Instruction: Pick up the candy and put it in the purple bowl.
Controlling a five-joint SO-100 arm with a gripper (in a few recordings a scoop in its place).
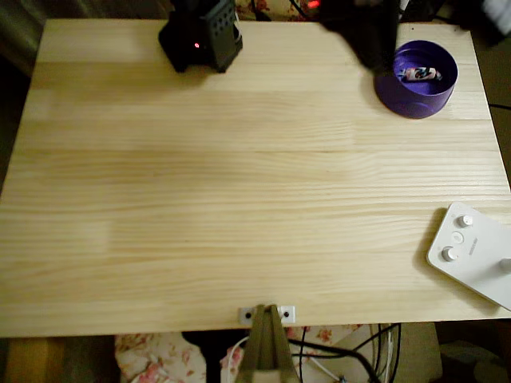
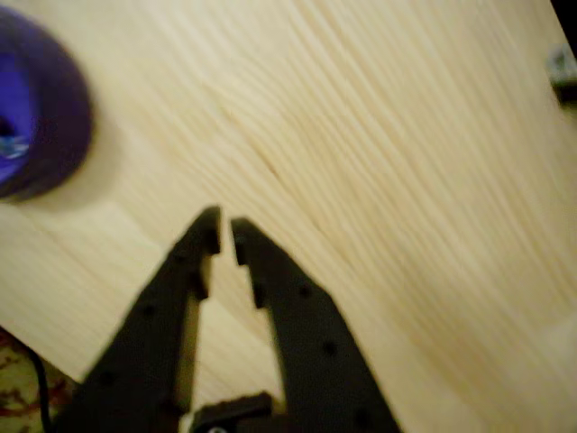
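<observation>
While the candy (image 1: 419, 74) lies in the purple bowl (image 1: 415, 100), nearly-closed jaws hold nothing.

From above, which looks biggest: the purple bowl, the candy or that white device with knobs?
Largest to smallest in the overhead view:
1. White device with knobs, though the picture edge cuts it off
2. Purple bowl, slightly smaller
3. Candy, lying inside the bowl

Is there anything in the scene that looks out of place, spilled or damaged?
Nothing stands out. The candy lies inside the purple bowl, which stands upright on the table. The gripper is nearly closed and holds nothing.
</observation>
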